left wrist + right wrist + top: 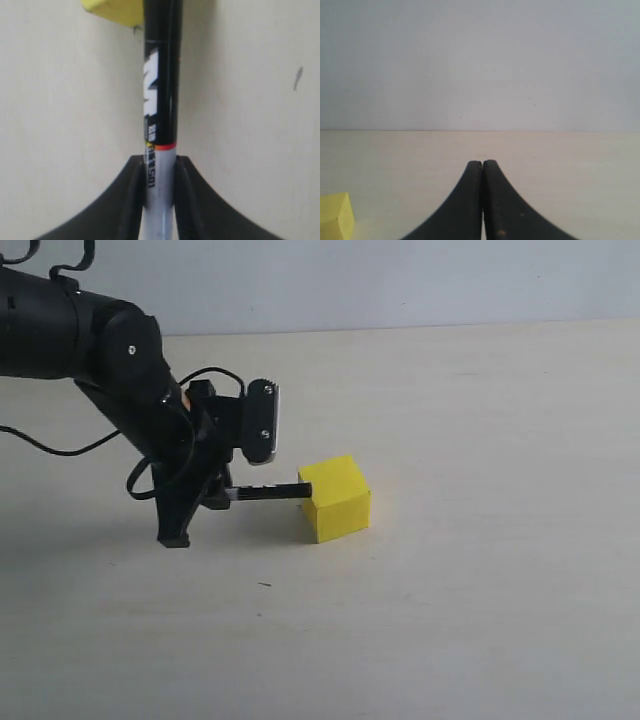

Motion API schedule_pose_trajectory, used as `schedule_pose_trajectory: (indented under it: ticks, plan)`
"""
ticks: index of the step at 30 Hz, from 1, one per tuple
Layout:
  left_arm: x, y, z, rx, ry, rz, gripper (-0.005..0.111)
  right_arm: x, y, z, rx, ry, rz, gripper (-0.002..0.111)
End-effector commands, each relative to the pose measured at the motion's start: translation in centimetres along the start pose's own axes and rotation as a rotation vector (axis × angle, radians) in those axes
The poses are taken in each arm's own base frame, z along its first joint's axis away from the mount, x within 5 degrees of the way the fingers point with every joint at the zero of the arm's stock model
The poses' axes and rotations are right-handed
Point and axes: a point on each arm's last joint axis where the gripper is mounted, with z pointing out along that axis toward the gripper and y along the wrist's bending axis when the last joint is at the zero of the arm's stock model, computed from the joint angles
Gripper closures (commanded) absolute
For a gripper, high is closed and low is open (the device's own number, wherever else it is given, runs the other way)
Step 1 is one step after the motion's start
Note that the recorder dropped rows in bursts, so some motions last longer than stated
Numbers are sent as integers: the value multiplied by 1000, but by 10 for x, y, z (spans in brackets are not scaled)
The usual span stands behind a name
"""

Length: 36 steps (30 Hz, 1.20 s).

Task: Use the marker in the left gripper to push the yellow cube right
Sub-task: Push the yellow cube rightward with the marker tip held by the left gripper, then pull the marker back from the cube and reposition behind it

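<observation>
The yellow cube (336,498) rests on the pale table, right of my left arm. My left gripper (208,502) is shut on the marker (268,492), which lies level and points right; its black end meets the cube's left face. In the left wrist view the marker (160,100) runs from the gripper (159,165), white barrel clamped between the fingers, black half reaching the yellow cube (114,10) at the frame's edge. My right gripper (482,164) is shut with nothing between its fingers; the yellow cube (336,216) shows at the corner of that view. The right arm is out of the exterior view.
The table (480,620) is a plain cream surface ending at a pale wall (400,280) behind. A black cable (60,448) loops beside the left arm. A small dark speck (263,584) lies in front of the cube.
</observation>
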Motion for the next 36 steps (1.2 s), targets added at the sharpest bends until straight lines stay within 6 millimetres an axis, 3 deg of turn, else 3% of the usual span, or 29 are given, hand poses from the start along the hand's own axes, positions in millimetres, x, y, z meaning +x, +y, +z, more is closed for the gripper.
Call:
schedule_pose_trajectory:
  ticks: [1,5,8,12,19,29,36]
  plan:
    - [-3,9,-4,-24,-18,-39,107,1,0,0,-1,-7,-2,108]
    - [16,6,-4,82,44,-122,107,1,0,0,-1,-7,-2,108]
    - [20,3,-1,118,73,-202,107,1,0,0,-1,-7,-2,108]
    - [16,5,15,89,65,-293,107,1,0,0,-1,-7,-2,108]
    - [3,1,41,67,46,-260,107,1,0,0,-1,-7,-2,108]
    - [-17,17,31,5,-6,-258,107,1,0,0,-1,-7,-2,108]
    - [1,17,29,33,126,-155,107,1,0,0,-1,-7,-2,108]
